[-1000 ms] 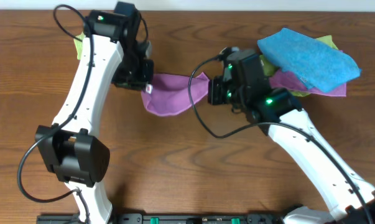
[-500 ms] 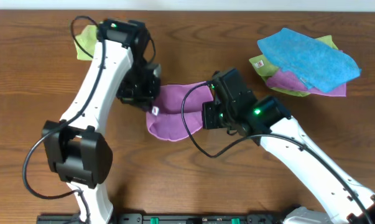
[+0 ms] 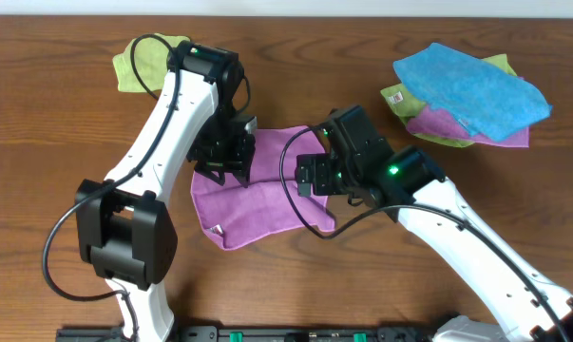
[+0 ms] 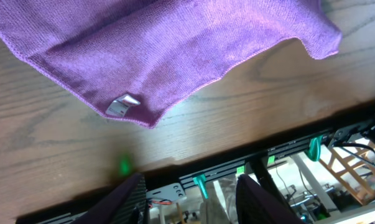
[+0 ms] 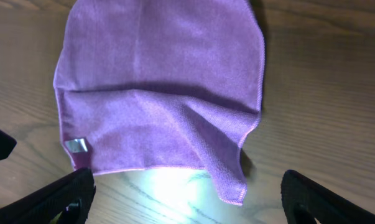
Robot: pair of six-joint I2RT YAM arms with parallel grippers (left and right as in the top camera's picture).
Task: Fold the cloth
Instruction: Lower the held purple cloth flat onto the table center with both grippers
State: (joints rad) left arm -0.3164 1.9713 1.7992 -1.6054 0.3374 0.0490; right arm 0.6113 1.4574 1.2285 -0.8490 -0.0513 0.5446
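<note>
My left hand [image 4: 187, 202] is half open with nothing between its fingers, tilted down over the cloth's [image 3: 267, 199] 11 o'clock corner. My right hand [image 5: 187, 199] is spread wide and also holds nothing; it hangs above the cloth's 3 o'clock edge, fingers clear of the fabric.

The cloth lies loose on the bench [image 3: 58, 142] at the middle, rumpled rather than flat. A soft ridge runs across it, and one corner sticks out as a small flap. Its white tag [image 4: 123, 104] sits at the 7 o'clock corner.

At 2 o'clock on the bench, well apart, there is a pile: a blue cloth [image 3: 471, 90] on top, a purple one [image 3: 448, 125] and a light green one [image 3: 397, 95] showing under it. Another green cloth [image 3: 134, 66] lies at 11 o'clock, just beyond my left arm [image 3: 162, 133].

That arm reaches in from 7 o'clock and bends over at the top. My right arm [image 3: 457, 228] comes in low from 5 o'clock. Both hands hide part of the cloth's far half from above.
</note>
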